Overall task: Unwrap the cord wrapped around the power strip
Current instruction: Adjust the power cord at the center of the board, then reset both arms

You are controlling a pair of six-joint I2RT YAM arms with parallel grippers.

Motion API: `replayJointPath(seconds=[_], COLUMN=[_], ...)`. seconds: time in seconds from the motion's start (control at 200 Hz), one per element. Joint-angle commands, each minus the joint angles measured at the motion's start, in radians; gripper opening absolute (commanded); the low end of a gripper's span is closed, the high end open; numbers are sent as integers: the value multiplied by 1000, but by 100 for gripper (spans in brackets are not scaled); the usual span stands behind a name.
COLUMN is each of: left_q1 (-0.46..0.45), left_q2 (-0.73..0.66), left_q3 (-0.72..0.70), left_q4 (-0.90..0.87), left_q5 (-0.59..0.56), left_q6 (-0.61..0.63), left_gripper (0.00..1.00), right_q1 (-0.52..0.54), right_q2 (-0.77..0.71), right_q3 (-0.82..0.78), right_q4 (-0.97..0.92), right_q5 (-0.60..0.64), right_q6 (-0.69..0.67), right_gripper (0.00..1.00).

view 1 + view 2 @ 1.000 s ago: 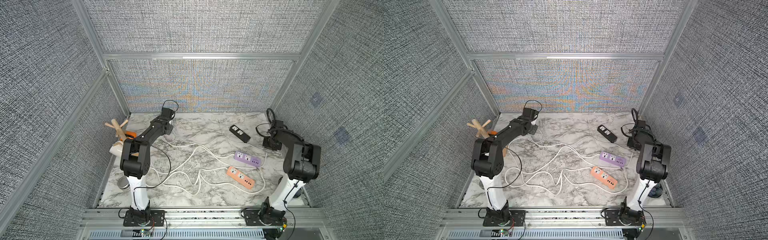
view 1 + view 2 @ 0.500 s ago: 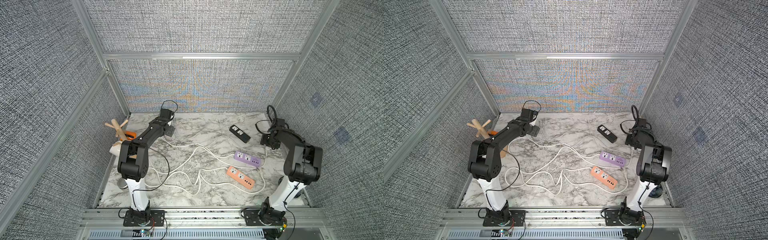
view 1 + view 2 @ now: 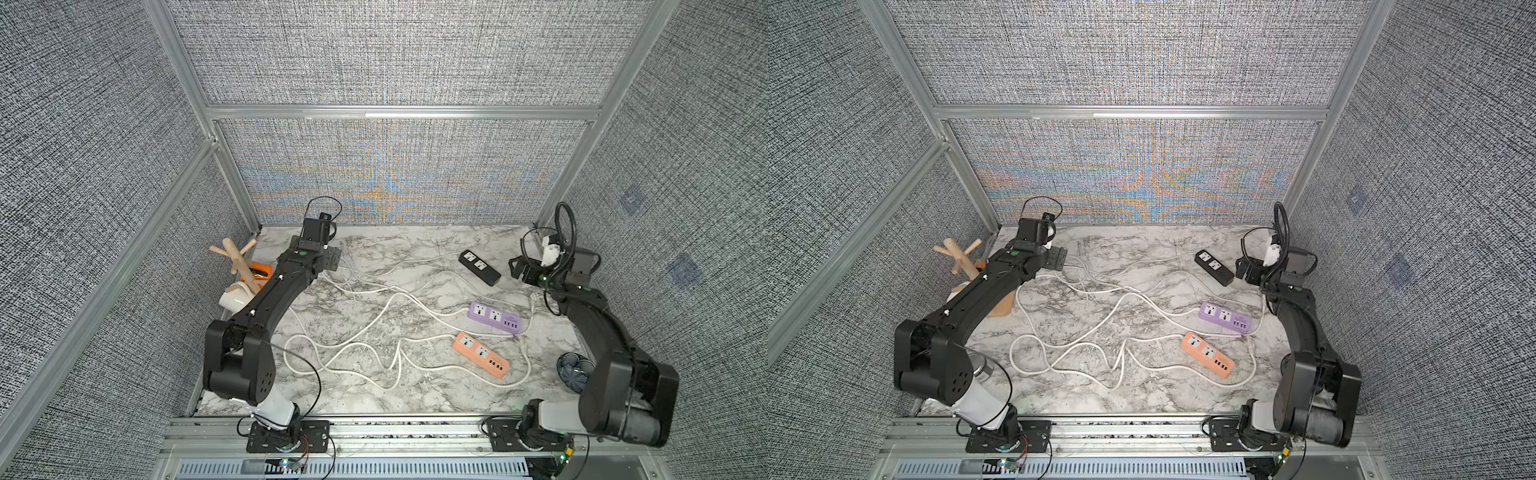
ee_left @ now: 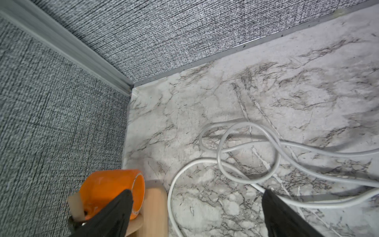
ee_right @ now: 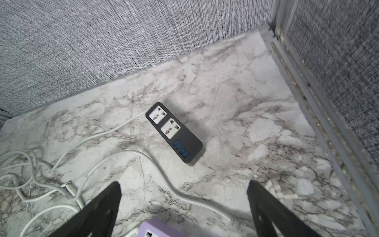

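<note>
Three power strips lie on the marble table with no cord wound round them: a black one (image 3: 479,267) (image 5: 174,133), a purple one (image 3: 494,318) (image 5: 158,228) and an orange one (image 3: 481,354). Their white cords (image 3: 400,294) (image 4: 246,151) sprawl in loose loops across the table. My left gripper (image 3: 331,260) (image 4: 196,205) hangs open over cord loops near the back left corner, holding nothing. My right gripper (image 3: 517,268) (image 5: 184,197) is open above a cord run, between the black and purple strips, with nothing between its fingers.
A wooden mug tree (image 3: 239,259), an orange mug (image 4: 108,188) and a white mug (image 3: 237,297) crowd the left edge. A dark patterned bowl (image 3: 575,370) sits at the right edge behind my right arm. A white plug (image 5: 281,190) lies near the right wall.
Both grippers have gone from nearly shut to wide open. The right gripper has shifted a little away from the right edge, toward the black strip.
</note>
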Motion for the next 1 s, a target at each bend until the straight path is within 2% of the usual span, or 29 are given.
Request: replayJointPath(seconds=[0.0, 0.105, 0.21, 0.33, 0.435, 0.576, 0.761, 0.936, 0.996], left_q1=[5, 28, 82, 113, 123, 142, 197, 265, 272], left_q2=[-78, -133, -130, -90, -55, -51, -87, -111, -122], left_q3=[-152, -319, -392, -449, -460, -449, -560, -610, -624], left_q4=[133, 278, 354, 477, 520, 495, 614, 666, 680], left_q5=[-67, -86, -8, 13, -14, 16, 90, 163, 176], left_q6=[-7, -4, -37, -40, -4, -20, -56, -106, -110], left_gripper=[100, 100, 100, 100, 100, 100, 100, 100, 100], right_q1=[52, 111, 152, 162, 174, 183, 185, 194, 194], right_q2=[-102, -165, -166, -107, -88, -54, -37, 55, 56], right_q3=[-147, -295, -438, -538, -541, -539, -545, -608, -623], right_q4=[305, 442, 626, 806, 872, 934, 996, 1213, 1221], right_q5=[-6, 105, 120, 118, 172, 229, 245, 254, 267], right_q6=[-20, -84, -182, -108, -105, -114, -142, -162, -157], right_gripper=[98, 98, 98, 98, 98, 98, 98, 98, 98])
